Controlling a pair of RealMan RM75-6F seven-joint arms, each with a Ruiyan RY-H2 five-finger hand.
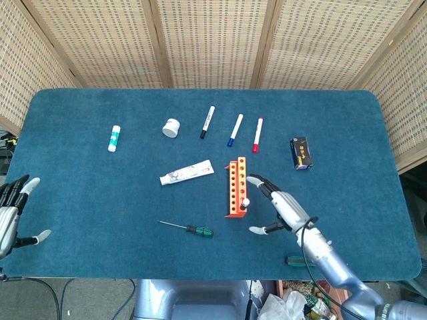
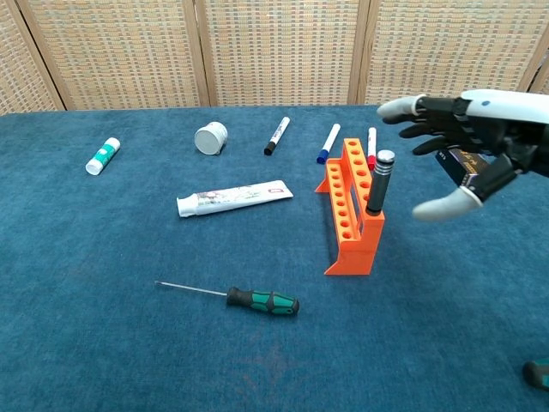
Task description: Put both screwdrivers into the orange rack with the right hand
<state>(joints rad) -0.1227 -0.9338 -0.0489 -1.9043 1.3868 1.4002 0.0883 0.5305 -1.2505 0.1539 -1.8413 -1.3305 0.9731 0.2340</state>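
Note:
The orange rack (image 1: 234, 188) (image 2: 350, 215) stands mid-table. A black-handled screwdriver (image 1: 245, 202) (image 2: 376, 183) stands upright in the rack's near end. My right hand (image 1: 281, 207) (image 2: 467, 148) hovers just right of it, fingers spread, touching nothing. A green-and-black screwdriver (image 1: 199, 231) (image 2: 262, 301) lies flat on the cloth, front-left of the rack. Another green handle (image 1: 293, 261) (image 2: 539, 373) lies by the front right edge, partly hidden by my right arm. My left hand (image 1: 10, 215) hangs open off the table's left edge.
A toothpaste tube (image 1: 187, 173) lies left of the rack. Behind it lie three markers (image 1: 235, 129), a white jar (image 1: 171, 127) and a glue stick (image 1: 114, 138). A black box (image 1: 301, 153) sits at the right.

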